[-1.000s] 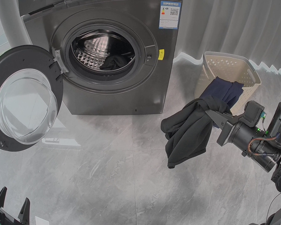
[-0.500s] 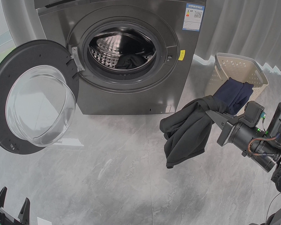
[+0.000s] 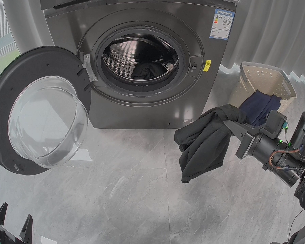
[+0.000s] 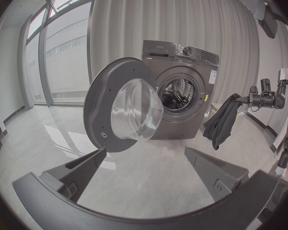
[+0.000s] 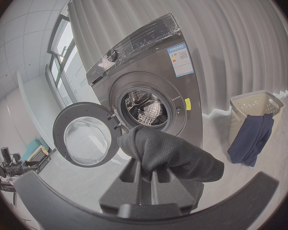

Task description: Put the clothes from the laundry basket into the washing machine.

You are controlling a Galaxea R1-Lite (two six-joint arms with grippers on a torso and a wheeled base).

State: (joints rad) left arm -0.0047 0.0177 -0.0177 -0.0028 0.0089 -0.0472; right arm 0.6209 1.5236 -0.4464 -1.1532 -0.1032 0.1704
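- Head cam: high up, tilted forward and down at the floor. The washing machine (image 3: pixel 142 114) front is at the top, the laundry basket (image 3: pixel 261 77) at right.
- Left wrist cam: well above the floor, looking out between the spread fingers of the left gripper (image 4: pixel 144 150). It sees the machine from farther off, past its open door (image 4: pixel 99 103).
- Right wrist cam: looks along the right gripper (image 5: pixel 147 173), over the pinched dark garment (image 5: pixel 169 154), at the machine front from closer.
- Overlap: all three see the machine and door; the head and right wrist cams share the basket.
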